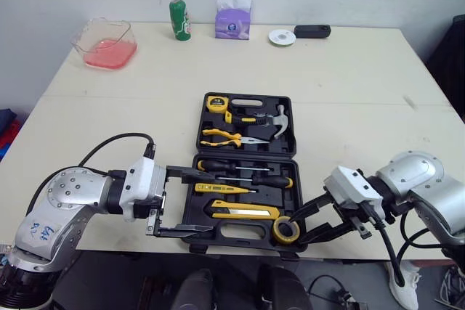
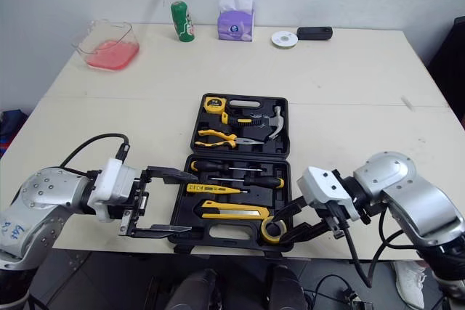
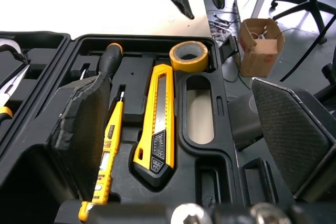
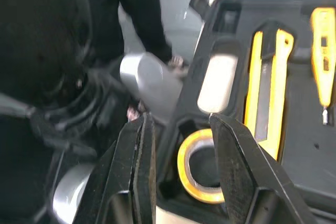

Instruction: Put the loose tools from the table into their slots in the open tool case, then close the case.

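Observation:
The black tool case (image 1: 245, 231) lies open near the table's front edge. Its far half holds a tape measure (image 1: 216, 103), pliers (image 1: 227, 136) and a hammer (image 1: 280, 121). In the near half lie screwdrivers (image 1: 240, 173), a yellow tester pen (image 1: 224, 189), a yellow utility knife (image 1: 243, 212) and a yellow tape roll (image 1: 285, 230) in its corner slot. My right gripper (image 1: 297, 226) is closing, its fingers (image 4: 142, 150) straddling the tape roll (image 4: 199, 174). My left gripper (image 1: 212, 202) stands open over the case's left side, holding nothing, above the knife (image 3: 155, 129).
At the back of the table stand a clear container with pink contents (image 1: 106, 43), a green can (image 1: 179, 19), a purple tissue box (image 1: 233, 14), a white disc (image 1: 281, 37) and a small black device (image 1: 312, 31). A cardboard box (image 3: 258, 45) sits on the floor beyond the front edge.

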`<state>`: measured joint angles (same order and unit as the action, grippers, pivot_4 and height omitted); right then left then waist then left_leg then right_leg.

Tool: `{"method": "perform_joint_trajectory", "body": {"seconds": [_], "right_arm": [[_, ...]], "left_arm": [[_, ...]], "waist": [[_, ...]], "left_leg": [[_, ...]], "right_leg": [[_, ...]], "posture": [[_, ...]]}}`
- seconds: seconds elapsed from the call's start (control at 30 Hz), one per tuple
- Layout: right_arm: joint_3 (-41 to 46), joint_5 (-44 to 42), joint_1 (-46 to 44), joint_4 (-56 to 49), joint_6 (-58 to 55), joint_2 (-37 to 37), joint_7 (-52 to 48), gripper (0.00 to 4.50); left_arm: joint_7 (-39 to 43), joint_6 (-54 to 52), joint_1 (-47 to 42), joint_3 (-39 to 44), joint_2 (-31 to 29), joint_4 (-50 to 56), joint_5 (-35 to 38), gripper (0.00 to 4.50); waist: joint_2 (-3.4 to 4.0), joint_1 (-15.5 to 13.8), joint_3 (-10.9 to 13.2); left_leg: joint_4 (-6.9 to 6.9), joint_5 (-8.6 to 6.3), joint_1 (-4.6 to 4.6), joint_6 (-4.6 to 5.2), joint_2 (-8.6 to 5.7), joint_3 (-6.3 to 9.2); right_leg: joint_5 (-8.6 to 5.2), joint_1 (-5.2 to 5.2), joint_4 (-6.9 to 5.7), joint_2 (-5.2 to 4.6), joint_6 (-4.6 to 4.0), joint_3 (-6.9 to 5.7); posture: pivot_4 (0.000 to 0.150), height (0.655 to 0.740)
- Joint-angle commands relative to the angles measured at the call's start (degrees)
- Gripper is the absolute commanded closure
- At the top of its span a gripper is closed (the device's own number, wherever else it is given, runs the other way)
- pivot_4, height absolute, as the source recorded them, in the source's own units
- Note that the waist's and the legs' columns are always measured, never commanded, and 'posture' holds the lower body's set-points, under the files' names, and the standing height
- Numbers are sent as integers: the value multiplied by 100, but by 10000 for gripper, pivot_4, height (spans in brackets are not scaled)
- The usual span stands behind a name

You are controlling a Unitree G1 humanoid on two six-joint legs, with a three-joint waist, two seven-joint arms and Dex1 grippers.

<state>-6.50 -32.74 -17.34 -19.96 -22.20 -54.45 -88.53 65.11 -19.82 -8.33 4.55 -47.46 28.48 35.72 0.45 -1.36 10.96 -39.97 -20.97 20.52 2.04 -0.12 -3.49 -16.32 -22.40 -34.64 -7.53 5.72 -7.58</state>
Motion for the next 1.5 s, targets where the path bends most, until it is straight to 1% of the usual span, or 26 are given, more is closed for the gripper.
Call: {"method": "perform_joint_trajectory", "body": {"seconds": [0.03, 0.23, 0.33, 0.5, 0.63, 0.7, 0.8, 0.83, 0.9, 1.0, 1.1, 1.2, 1.27, 1.33, 1.5], "right_arm": [[217, -117, 125, 43, 296, 279, 137, 44397], [-54, 480, 400, 549, 1322, 867, 269, 44397], [-177, 589, 466, 736, 1545, 1140, 345, 44397], [-346, 858, 583, 987, 1828, 1240, 326, 44397], [-587, 1331, 699, 1499, 2471, 1209, 178, 44397], [-684, 1508, 732, 1617, 2534, 1192, 269, 44397], [-854, 1862, 743, 1923, 2677, 1194, 510, 44397], [-944, 2051, 746, 2055, 2879, 1138, 522, 44397], [-1002, 2169, 753, 2147, 3027, 1088, 596, 44397], [-990, 2048, 753, 2075, 2909, 1070, 689, 44397], [-864, 1741, 814, 1968, 2625, 1043, 746, 44397], [-544, 1258, 929, 1792, 2509, 966, 651, 44397], [-153, 770, 1023, 1330, 2122, 812, 731, 44397], [118, 474, 1099, 963, 1804, 684, 870, 44397], [964, 79, 1254, 458, 1252, 436, 1345, 44397]], "left_arm": [[-17, -9, 22, 160, -1, 97, 140, 0], [18, -27, -46, 121, -18, 23, 117, 0], [25, -54, -68, 129, -42, 12, 118, 0], [29, -124, 12, 189, -91, 77, 133, 0], [24, -170, 59, 248, -146, 92, 131, 0], [26, -185, 94, 285, -168, 96, 131, 0], [31, -207, 174, 346, -189, 109, 117, 0], [22, -215, 207, 369, -194, 113, 109, 0], [-3, -229, 263, 412, -200, 113, 102, 0], [-34, -221, 337, 468, -203, 77, 65, 0], [-100, -233, 425, 539, -180, 85, 47, 0], [-266, -250, 498, 653, -134, 55, 49, 0], [-475, -257, 581, 843, -62, -66, 45, 0], [-597, -214, 686, 1017, -19, -186, -8, 0], [-1053, -120, 820, 1472, 130, -614, -172, 0]], "waist": [[2, 1, 1], [4, 6, 2], [4, 5, 3], [5, 4, 3], [5, 7, 3], [4, 7, 2], [2, 9, 1], [0, 11, 0], [-6, 15, -5], [-14, 15, -9], [-20, 24, -16], [-19, 12, -15], [-6, -22, -8], [8, -21, 0], [25, 6, 11]], "left_leg": [[0, 0, 0, 0, 0, 0], [1, 0, 0, 0, 0, -3], [1, 0, 0, 0, -1, -4], [1, 0, 0, 1, -4, -3], [1, 0, -1, 0, -2, -3], [2, 0, -1, 0, -2, -3], [2, 0, -16, 0, -2, -3], [4, 0, -24, 0, -1, -2], [8, -3, -48, -6, 5, 4], [28, -9, -101, -13, 11, 5], [44, -12, -124, -18, 16, 1], [50, -12, -123, -18, 18, 0], [50, -12, -116, -16, 17, 1], [50, -13, -104, -8, 6, 1], [62, -15, -95, -7, 11, -1]], "right_leg": [[0, -1, 0, 1, 0, 0], [0, -2, -1, 3, 0, 1], [0, -3, -2, 4, 0, 1], [0, -3, -2, 6, 0, 1], [0, -3, -2, 5, 0, 1], [0, -3, -2, 5, 0, 1], [0, 12, 1, 4, 0, 2], [0, 21, 3, 3, 0, 2], [-1, 49, 21, 4, -1, -1], [-3, 99, 54, 4, -4, 1], [-6, 108, 58, 2, -11, 7], [-8, 104, 61, 1, -14, 7], [-8, 100, 63, -3, -14, 7], [-6, 90, 65, -17, -12, 8], [-7, 78, 69, -11, -13, 2]], "posture": [[1500, 7400], [1500, 7400], [1500, 7400], [1500, 7400], [1500, 7400], [1500, 7400], [1500, 7400], [1500, 7400], [1500, 7400], [1500, 7400], [1500, 7400], [1500, 7400], [1500, 7400], [1500, 7400], [1500, 7400]]}}
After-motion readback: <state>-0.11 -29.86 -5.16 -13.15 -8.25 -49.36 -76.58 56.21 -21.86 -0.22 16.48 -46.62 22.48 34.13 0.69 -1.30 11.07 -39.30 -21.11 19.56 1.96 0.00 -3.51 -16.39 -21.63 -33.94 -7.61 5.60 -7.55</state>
